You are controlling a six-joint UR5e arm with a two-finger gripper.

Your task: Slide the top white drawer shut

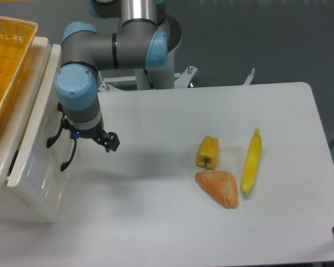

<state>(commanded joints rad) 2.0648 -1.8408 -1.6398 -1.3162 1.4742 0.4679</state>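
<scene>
The top white drawer of the cream-white cabinet stands at the table's left edge, pushed almost fully in, with only a thin dark slit left behind its front panel. Its black curved handle shows on the front. My gripper hangs under the blue wrist joint and presses against the drawer front beside the handle. A black part of it sticks out to the right. The wrist hides the fingertips, so the jaw opening is not readable.
A yellow wicker basket rests on top of the cabinet. On the white table to the right lie a yellow pepper, an orange wedge and a yellow banana-like fruit.
</scene>
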